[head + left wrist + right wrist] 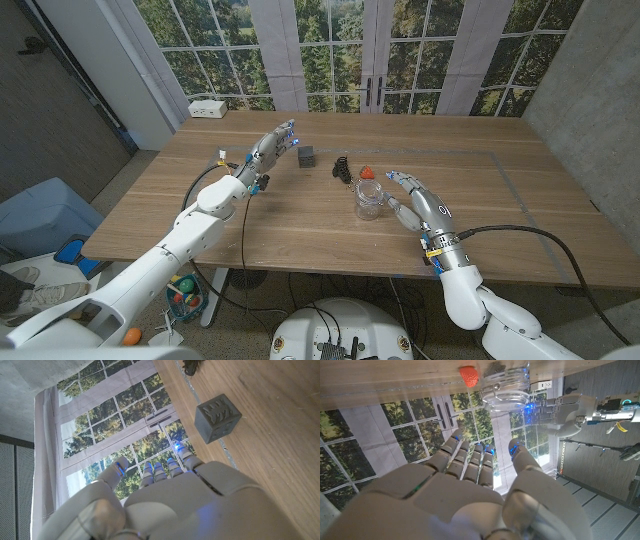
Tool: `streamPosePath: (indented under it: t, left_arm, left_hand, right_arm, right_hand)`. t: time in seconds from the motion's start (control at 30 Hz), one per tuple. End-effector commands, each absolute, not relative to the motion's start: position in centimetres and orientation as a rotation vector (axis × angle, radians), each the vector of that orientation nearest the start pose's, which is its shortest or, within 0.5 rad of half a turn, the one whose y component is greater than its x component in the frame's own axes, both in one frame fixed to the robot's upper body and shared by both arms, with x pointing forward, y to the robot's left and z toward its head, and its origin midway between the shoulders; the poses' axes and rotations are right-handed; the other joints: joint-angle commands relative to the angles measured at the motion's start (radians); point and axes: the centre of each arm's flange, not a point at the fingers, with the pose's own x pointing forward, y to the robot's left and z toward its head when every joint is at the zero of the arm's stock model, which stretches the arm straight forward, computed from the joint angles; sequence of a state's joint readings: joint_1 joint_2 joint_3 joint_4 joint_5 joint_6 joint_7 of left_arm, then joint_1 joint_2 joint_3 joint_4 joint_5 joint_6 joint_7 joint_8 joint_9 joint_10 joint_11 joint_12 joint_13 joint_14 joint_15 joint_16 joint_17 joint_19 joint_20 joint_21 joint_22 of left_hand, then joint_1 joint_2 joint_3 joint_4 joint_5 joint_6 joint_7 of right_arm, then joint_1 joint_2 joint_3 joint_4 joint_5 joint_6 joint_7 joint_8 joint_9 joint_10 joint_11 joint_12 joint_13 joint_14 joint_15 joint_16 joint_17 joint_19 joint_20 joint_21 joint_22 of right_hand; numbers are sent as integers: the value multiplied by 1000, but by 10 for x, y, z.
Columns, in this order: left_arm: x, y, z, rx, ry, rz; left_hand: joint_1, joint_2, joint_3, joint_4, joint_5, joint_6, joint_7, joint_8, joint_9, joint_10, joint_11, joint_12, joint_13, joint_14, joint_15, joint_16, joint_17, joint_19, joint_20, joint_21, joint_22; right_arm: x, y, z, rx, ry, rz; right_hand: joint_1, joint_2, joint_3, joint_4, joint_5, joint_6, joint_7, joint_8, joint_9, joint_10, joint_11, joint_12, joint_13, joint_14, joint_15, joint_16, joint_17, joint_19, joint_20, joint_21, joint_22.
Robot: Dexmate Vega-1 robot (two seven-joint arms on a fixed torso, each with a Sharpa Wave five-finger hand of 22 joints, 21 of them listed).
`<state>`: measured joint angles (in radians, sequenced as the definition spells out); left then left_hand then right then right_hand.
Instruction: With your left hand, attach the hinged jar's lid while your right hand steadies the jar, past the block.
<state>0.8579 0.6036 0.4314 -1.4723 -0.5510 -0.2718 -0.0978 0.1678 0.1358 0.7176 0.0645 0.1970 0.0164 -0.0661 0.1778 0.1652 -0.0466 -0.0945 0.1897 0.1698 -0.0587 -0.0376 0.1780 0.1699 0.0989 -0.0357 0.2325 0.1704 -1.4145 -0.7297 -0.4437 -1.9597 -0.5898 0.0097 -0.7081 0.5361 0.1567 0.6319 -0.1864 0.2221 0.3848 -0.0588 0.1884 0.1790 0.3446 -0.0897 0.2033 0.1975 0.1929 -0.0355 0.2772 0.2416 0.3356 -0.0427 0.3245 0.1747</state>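
With both your left hand (268, 148) and right hand (412, 197) open-fingered and empty, the unsteadied jar (368, 198) risked tipping while your left was by the block (306, 154).

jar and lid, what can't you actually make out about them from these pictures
- Jar, head view: too small to tell whether the lid is open, shut or attached.
- Jar, right wrist view: cut off by the picture's edge; clear glass hides the hinge.
- Right hand, head view: close beside the jar, but contact cannot be judged.
- Dark object by the block, head view: too small to identify.
- Left hand: nothing visibly held.
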Motion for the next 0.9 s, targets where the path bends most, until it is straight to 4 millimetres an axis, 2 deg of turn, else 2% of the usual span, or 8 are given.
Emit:
streamPosePath:
  t: [0.03, 0.43, 0.57, 0.9]
  left_arm:
    - [619, 249, -8, 175, -655, -395]
    - [615, 248, -10, 178, -657, -403]
    - [614, 248, -11, 181, -655, -403]
    - [611, 248, -13, 179, -650, -402]
  left_hand:
    - [14, 59, 5, -3, 5, 9, -6, 3, 4, 7, -4, 2, 2, 6, -76, 8, 3, 6, -67, -7, 5]
    - [15, 59, 5, -3, 4, 9, -4, 2, 4, 7, -6, 1, 2, 6, -77, 6, 3, 7, -66, -10, 5]
    - [16, 58, 5, -3, 4, 9, -4, 1, 4, 8, -7, 1, 2, 7, -77, 6, 4, 7, -67, -10, 5]
    - [16, 58, 5, -3, 4, 9, -5, 1, 4, 7, -6, 0, 2, 7, -75, 6, 4, 8, -67, -13, 5]
  right_arm:
    - [466, -190, -152, -1024, -889, -176]
    - [469, -182, -160, -1052, -865, -158]
    - [471, -179, -162, -1059, -862, -153]
    - [474, -172, -165, -1098, -848, -150]
  right_hand:
    - [20, -6, 0, -1, 6, 8, -10, 7, 3, 8, -11, 4, 2, -6, -109, -3, 1, 3, -11, -2, 1]
    - [45, -8, -1, -2, 10, 19, -22, 11, 3, 20, -24, 6, 2, -1, -118, -3, -4, 11, -14, -4, 1]
    - [58, -9, -6, 2, 12, 38, -47, 18, 3, 36, -42, 9, 2, 1, -121, -2, -6, 13, -15, -8, 1]
    - [73, 2, -8, 6, 16, 32, -59, 13, 3, 33, -52, 3, 2, -5, -131, -3, -5, 12, -21, -13, 2]
